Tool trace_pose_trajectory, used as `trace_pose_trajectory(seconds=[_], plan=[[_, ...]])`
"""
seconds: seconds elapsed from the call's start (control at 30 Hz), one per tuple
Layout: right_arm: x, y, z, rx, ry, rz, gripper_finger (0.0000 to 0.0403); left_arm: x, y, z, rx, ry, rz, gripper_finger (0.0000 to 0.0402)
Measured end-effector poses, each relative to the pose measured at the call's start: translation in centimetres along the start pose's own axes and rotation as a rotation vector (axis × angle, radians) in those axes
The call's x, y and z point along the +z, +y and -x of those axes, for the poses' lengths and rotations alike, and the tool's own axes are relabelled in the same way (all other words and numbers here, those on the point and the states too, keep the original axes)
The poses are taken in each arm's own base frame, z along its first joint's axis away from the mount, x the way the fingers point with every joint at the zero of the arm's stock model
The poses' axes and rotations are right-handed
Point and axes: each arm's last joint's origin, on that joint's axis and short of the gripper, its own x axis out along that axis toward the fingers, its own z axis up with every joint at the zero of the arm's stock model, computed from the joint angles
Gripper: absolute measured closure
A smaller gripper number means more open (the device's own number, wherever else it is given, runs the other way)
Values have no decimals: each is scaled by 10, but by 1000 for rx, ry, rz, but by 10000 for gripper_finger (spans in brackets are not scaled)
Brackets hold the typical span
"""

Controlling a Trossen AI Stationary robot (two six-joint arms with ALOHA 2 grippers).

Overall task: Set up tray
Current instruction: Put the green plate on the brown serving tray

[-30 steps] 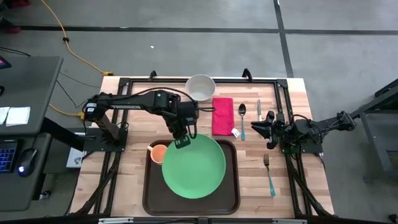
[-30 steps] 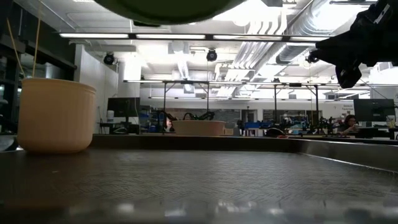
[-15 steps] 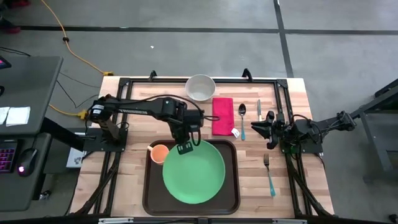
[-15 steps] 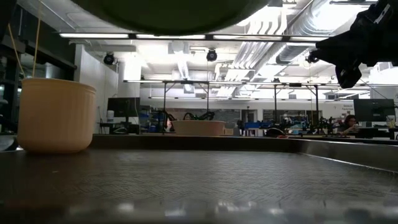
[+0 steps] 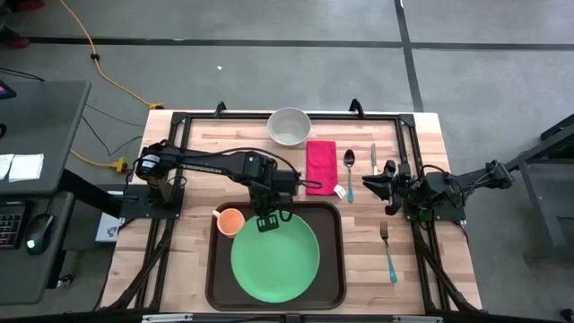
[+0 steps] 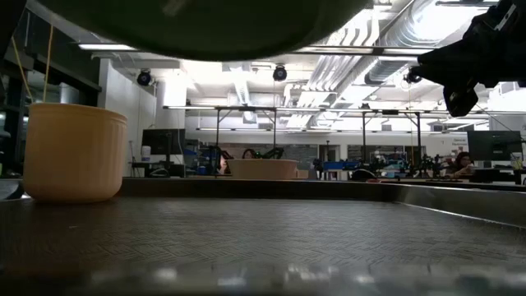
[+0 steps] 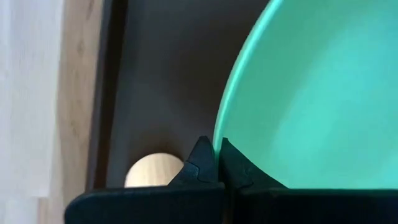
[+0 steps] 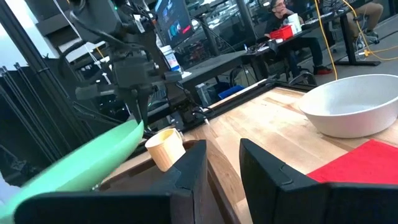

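Butcher-block table [image 5: 188, 233]; smooth round green plate [image 5: 274, 257] over ribbed brown tray [image 5: 334, 260].

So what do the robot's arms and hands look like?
Both arms are dark, thin and jointed, with black cables along them. The left hand has two black fingers ending in pointy tips. The right hand has two wide, flat black fingers.

Tray [image 5: 213, 269] is seen dark brown, plate [image 5: 274, 262] green, cup [image 5: 230, 220] orange-tan. Bowl [image 5: 289, 126] is white, napkin [image 5: 320, 167] red; fork [image 5: 388, 252] is teal-handled.
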Motion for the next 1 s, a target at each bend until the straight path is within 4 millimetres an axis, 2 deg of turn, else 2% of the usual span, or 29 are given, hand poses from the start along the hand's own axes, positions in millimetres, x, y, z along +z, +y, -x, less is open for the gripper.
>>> trace_pose_trajectory(seconds=[0.23,0.9,1.0], plan=[[0,0,0,1,-1,-1,329,4,-1,-9,2,19,-23,389],[0,0,0,2,-2,-10,329,8,-2,-8,9,-34,-51,389],[0,0,0,12,2,-10,329,12,-3,-14,4,-45,-53,389]])
